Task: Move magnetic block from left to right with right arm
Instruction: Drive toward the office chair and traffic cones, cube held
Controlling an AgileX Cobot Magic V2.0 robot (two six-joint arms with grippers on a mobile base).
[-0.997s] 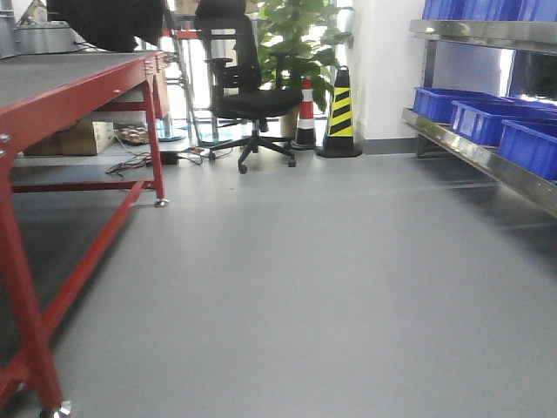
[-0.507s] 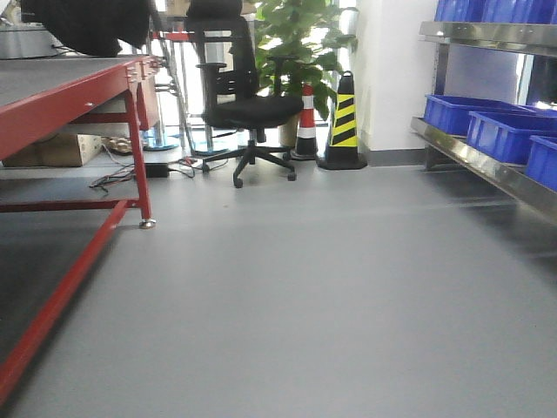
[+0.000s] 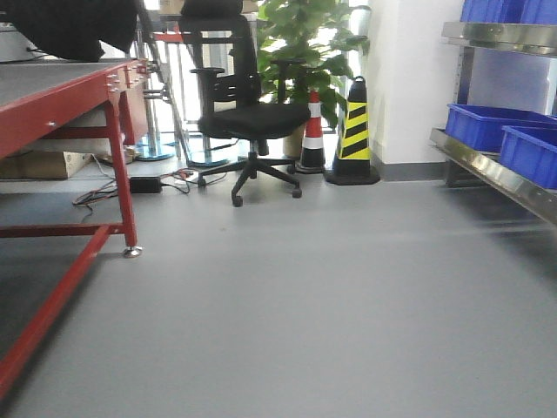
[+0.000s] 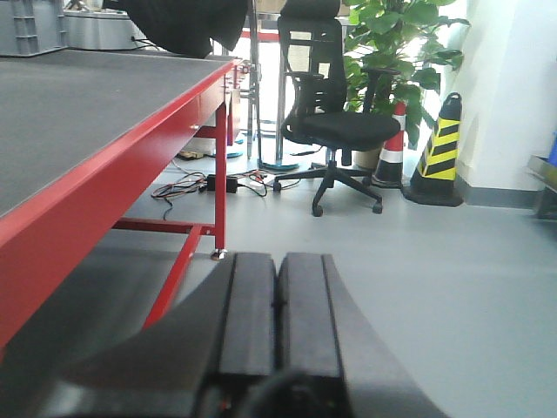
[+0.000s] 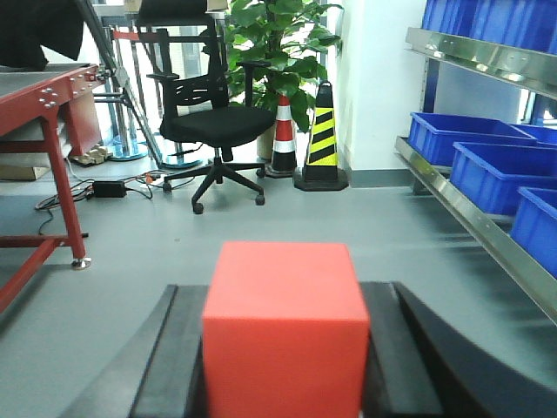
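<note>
The magnetic block (image 5: 284,326), a plain red cube, fills the lower middle of the right wrist view. My right gripper (image 5: 283,300) is shut on it, one black finger pressed against each side. In the left wrist view my left gripper (image 4: 278,261) is shut with nothing in it, its two black pads touching along their length. It hovers beside the red table (image 4: 122,165) and points across the grey floor. Neither gripper nor the block appears in the front view.
The red-framed table (image 3: 61,109) stands at the left. A black office chair (image 3: 248,117), a red-white cone (image 3: 312,131), a yellow-black cone (image 3: 354,131) and a plant (image 3: 305,43) are ahead. Steel shelving with blue bins (image 3: 492,126) lines the right. Cables (image 3: 130,185) lie under the table.
The front view has moved straight ahead: the red table slid towards the left edge, the chair and cones drew closer, and fewer blue bins show at the right.
</note>
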